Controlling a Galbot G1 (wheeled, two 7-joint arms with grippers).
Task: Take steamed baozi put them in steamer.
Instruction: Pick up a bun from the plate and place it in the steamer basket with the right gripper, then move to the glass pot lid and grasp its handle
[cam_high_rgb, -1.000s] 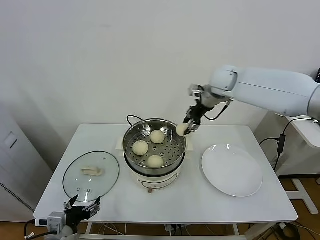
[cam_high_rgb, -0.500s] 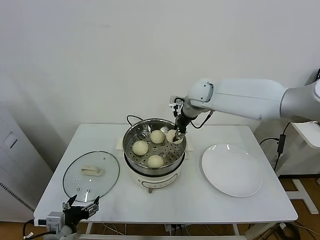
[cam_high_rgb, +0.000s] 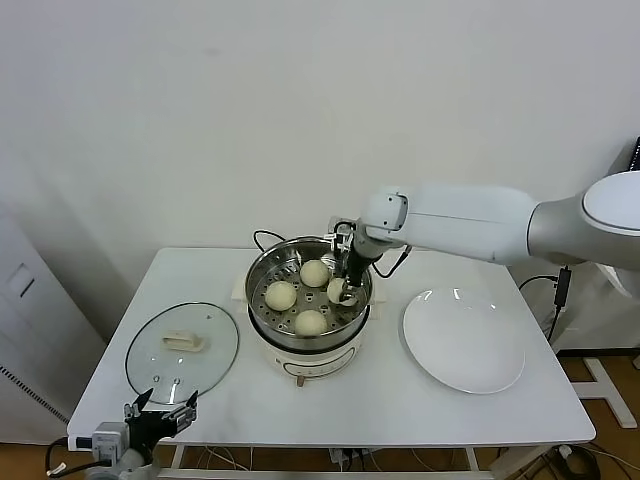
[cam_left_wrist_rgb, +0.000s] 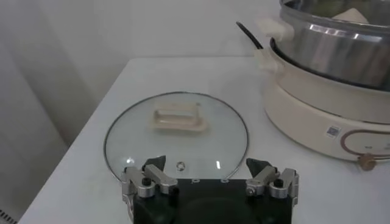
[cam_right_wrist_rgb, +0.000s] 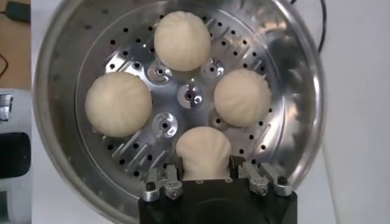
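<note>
The steel steamer (cam_high_rgb: 268, 268) stands on its white cooker base mid-table. Three cream baozi lie on its perforated floor (cam_high_rgb: 281, 295) (cam_high_rgb: 315, 272) (cam_high_rgb: 311, 322). My right gripper (cam_high_rgb: 343, 291) is down inside the basket at its right side, opening around a fourth baozi (cam_right_wrist_rgb: 203, 152), just above the floor. The right wrist view shows the other three buns (cam_right_wrist_rgb: 182, 40) (cam_right_wrist_rgb: 118, 104) (cam_right_wrist_rgb: 242, 97) around the centre. My left gripper (cam_high_rgb: 160, 417) is open and empty, parked low at the table's front left edge.
A glass lid with a white handle (cam_high_rgb: 182, 350) lies flat on the table left of the steamer, also in the left wrist view (cam_left_wrist_rgb: 177, 134). A white plate (cam_high_rgb: 463, 340) lies to the right. A black cord (cam_high_rgb: 262, 237) runs behind the cooker.
My right gripper has carried the baozi from above the steamer's right rim leftward and down into the basket. The left arm has not moved.
</note>
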